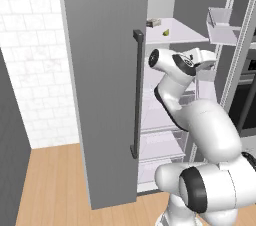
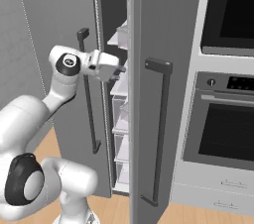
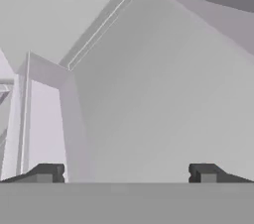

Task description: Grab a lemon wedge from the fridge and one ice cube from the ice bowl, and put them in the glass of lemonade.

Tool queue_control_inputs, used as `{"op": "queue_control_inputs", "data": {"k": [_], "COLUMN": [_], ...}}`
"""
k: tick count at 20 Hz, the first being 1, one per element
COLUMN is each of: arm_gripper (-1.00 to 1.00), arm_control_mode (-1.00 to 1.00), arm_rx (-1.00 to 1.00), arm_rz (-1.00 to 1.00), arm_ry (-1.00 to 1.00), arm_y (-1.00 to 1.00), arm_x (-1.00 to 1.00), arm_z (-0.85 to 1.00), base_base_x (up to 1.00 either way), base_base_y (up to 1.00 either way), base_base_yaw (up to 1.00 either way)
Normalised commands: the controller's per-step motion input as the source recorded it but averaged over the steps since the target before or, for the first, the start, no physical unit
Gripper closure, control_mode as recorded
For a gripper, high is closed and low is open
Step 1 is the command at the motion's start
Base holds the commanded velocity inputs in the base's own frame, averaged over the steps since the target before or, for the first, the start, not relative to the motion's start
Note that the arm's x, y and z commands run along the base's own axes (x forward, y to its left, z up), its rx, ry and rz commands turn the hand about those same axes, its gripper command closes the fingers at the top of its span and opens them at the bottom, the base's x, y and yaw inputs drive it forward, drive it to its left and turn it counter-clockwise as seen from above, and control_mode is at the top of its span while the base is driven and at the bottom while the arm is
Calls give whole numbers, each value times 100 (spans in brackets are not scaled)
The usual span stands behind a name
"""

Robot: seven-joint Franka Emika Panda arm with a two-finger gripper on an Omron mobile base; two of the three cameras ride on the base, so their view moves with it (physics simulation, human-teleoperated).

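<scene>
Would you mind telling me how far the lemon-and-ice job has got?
Done: the fridge stands open. In hand: the gripper is open and empty, at the inner side of the right fridge door, below the shelf where the lemon wedge lies beside a tan box. Left: grasp the wedge, fetch an ice cube, and drop both in the lemonade.

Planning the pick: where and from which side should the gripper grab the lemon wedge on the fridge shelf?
Probably across the lemon wedge's narrow sides, coming in level from the fridge's open front. It is tiny, sits low on the upper shelf beside a tan box, with plenty of room above. The open gripper sits lower.
</scene>
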Motion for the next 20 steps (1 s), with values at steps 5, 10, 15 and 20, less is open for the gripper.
{"op": "queue_control_inputs", "data": {"k": [5,10,15,20], "arm_gripper": [-100,-100,-100,-100], "arm_control_mode": [-100,-100,-100,-100], "arm_rx": [-7,0,0,0], "arm_rz": [-6,-8,-8,-8], "arm_ry": [9,4,3,1], "arm_y": [-64,-70,-91,-92], "arm_x": [0,0,-6,-23], "arm_z": [0,0,0,0], "base_base_x": [0,0,0,0], "base_base_y": [0,0,0,0], "base_base_yaw": [0,0,0,0]}}
